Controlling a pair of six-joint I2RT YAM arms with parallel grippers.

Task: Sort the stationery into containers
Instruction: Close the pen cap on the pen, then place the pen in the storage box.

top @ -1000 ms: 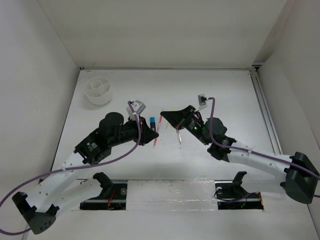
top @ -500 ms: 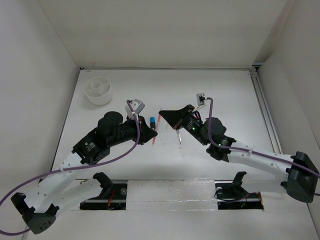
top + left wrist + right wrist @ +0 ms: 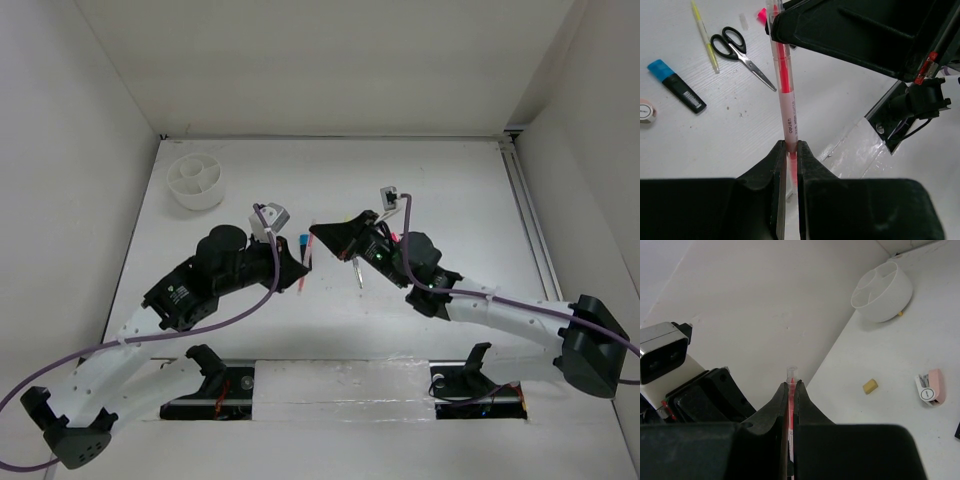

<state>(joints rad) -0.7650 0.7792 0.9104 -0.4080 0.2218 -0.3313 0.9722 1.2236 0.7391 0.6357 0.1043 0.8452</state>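
**Both claws on the one pink pen, a bit left of mid-bench**

Starting at the near edge of the bench [image 3: 450, 190], the left arm [image 3: 190, 290] and the right arm [image 3: 500, 310] reach in from their bases and meet slightly left of the middle. The left gripper [image 3: 788, 148] is pressed together around the middle of the pink pen [image 3: 784, 85], jaws squeezing the clear barrel from both sides. The pen runs straight away from it to the right gripper [image 3: 791, 388], which is clamped on one end. So both claws are pinching the same pen at once, and a short clear tip pokes out just past the right one's jaws. From the left wrist view the pen looks lifted off the bench rather than lying on it.

Down on the surface past the pen are the scissors [image 3: 737, 50], flat, black handles, blades together and pointing toward the pen. The yellow stick [image 3: 704, 32] lies just beside the handles. The blue-cap marker [image 3: 676, 85] sits on its own, near the scissors but not touching them.

Further out toward the left, the right wrist view shows the tan eraser [image 3: 869, 386] and the white-pink piece [image 3: 930, 389] lying near each other, apart, on bare bench.

Farthest of all is the white cup [image 3: 885, 302], upright in the far-left corner of the bench, inner dividers visible from above, well apart from both claws. A tiny yellowish bit lies right beside its base, too small to tell what it is.
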